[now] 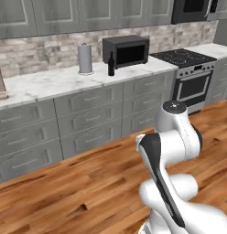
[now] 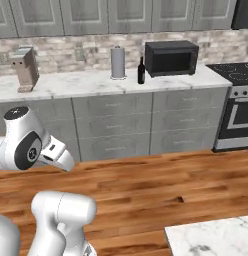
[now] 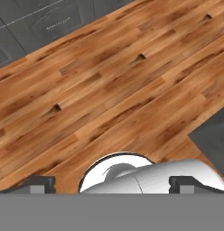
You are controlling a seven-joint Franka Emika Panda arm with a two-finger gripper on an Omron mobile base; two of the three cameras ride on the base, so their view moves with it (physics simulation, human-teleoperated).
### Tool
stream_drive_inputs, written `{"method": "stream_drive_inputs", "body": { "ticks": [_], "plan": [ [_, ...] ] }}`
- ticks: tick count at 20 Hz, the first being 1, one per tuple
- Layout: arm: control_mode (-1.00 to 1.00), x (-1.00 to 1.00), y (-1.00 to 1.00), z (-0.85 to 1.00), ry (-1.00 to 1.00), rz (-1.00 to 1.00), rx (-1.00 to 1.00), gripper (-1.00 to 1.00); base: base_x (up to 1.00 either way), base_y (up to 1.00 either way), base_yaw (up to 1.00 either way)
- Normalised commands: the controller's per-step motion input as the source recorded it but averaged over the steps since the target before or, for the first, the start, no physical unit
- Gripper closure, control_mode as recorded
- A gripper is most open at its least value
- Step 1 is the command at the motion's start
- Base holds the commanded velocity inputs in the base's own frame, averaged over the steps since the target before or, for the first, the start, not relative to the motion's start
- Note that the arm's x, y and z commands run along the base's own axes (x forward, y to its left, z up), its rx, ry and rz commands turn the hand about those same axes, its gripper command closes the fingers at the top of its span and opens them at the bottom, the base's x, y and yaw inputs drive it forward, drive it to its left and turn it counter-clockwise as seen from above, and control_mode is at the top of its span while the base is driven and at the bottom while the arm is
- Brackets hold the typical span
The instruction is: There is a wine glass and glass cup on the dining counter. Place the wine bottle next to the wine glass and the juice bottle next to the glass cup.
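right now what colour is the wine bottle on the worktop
Dark, nearly black; the wine bottle shows best in the right base view.

The floor (image 1: 88, 192) is showing warm wood planks with a soft shine. The worktop surface (image 1: 51, 82) is looking like smooth pale marble with grey veins, and a corner of the dining counter (image 2: 216, 240) at 5 o'clock in the right base view is looking the same. The wall (image 2: 71, 50) is showing rough brick tiles. The wine bottle (image 1: 111, 64) is appearing dark and glossy, the microwave (image 1: 127, 51) matt black. The cabinets (image 1: 88, 119) are looking painted grey, matt.
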Motion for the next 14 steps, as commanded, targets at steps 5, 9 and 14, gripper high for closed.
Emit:
{"method": "stream_drive_inputs", "body": {
  "ticks": [5,9,14],
  "plan": [
    [1.0,0.0,0.0,0.0,0.0,0.0,0.0,-1.0,0.94,-0.12,0.05],
    [1.0,0.0,0.0,0.0,0.0,0.0,0.0,-1.0,0.94,-0.15,0.07],
    [1.0,0.0,0.0,0.0,0.0,0.0,0.0,-1.0,0.93,-0.21,0.06]
  ]
}}
